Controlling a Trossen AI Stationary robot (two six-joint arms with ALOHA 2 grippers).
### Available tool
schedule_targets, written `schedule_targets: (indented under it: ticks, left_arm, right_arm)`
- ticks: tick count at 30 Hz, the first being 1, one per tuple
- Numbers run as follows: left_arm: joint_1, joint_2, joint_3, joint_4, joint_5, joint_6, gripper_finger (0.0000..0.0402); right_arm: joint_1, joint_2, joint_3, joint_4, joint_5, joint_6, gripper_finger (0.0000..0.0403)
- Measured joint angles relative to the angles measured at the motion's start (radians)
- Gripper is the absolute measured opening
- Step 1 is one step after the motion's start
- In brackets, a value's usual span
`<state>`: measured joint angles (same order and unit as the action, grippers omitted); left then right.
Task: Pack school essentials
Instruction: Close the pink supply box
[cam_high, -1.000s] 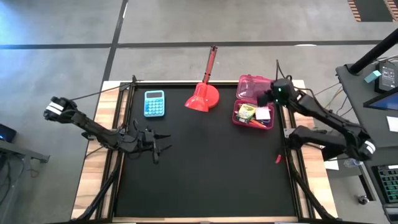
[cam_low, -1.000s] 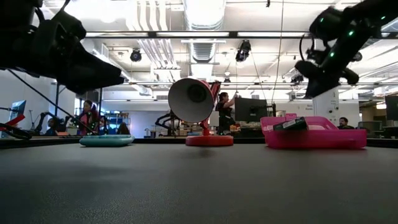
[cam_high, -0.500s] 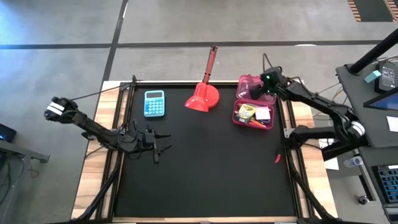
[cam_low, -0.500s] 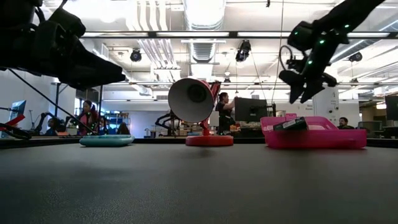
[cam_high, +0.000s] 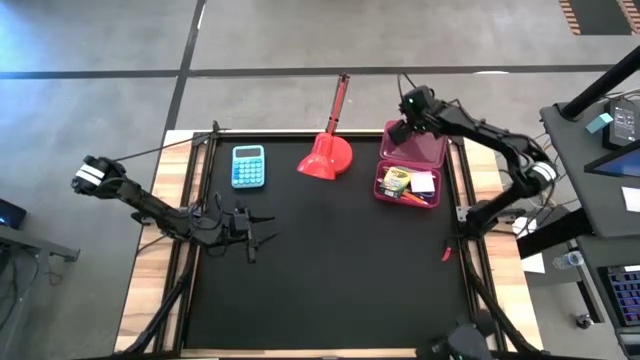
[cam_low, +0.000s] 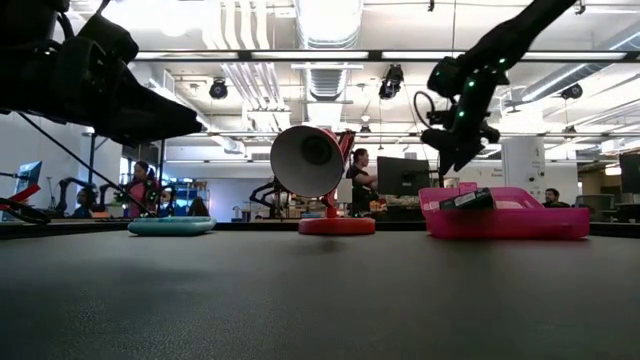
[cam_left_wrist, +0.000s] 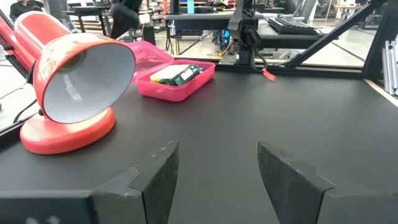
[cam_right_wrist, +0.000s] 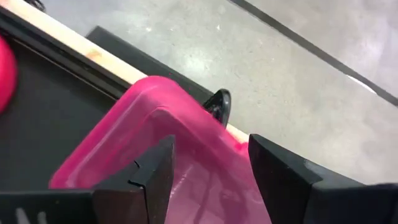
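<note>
An open pink box (cam_high: 381, 188) sits at the mat's far right. It holds a yellow-green crayon box (cam_high: 397, 180), a white square (cam_high: 423, 182) and pencils (cam_high: 413, 198). Its lid (cam_high: 428, 150) lies flat behind it. My right gripper (cam_high: 402, 128) hangs open over the lid's far left corner (cam_right_wrist: 155, 124), slanting down, clear of it in the low view (cam_low: 455, 160). A small red piece (cam_high: 447, 255) lies on the mat near the right edge. My left gripper (cam_high: 257, 228) waits open and level, low over the mat's left part (cam_left_wrist: 217, 152).
A light-blue calculator (cam_high: 248, 166) lies at the far left of the mat. A red desk lamp stands at the far middle, its arm reaching past the far edge. The black mat (cam_high: 330, 270) is bare in the middle and near part.
My right gripper has swung from the table's right edge toward the far edge and leftward, sinking a little. It now stands over the pink lid's far left corner. The box and its contents have not moved.
</note>
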<state>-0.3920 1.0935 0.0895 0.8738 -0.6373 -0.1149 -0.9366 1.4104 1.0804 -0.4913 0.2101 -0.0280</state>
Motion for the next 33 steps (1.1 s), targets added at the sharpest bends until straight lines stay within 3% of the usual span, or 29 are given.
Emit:
schedule_targets:
  ticks: [5,19,27,33]
  left_arm:
    - [0.000,0.000,0.000,-0.001,0.000,0.000,0.0203]
    - [0.000,0.000,-0.001,0.000,0.000,-0.007,0.0203]
    - [0.002,0.009,0.024,0.000,-0.058,-0.009,0.0203]
    - [0.014,0.100,0.076,0.000,-0.059,-0.010,0.0203]
  right_arm:
    - [-0.027,0.109,0.111,-0.109,-0.001,-0.067,0.0194]
    - [-0.073,0.300,0.265,-0.189,-0.026,-0.181,0.0190]
    - [-0.074,0.289,0.286,-0.289,-0.086,-0.189,0.0174]
    - [-0.074,0.239,0.286,-0.403,-0.088,-0.153,0.0162]
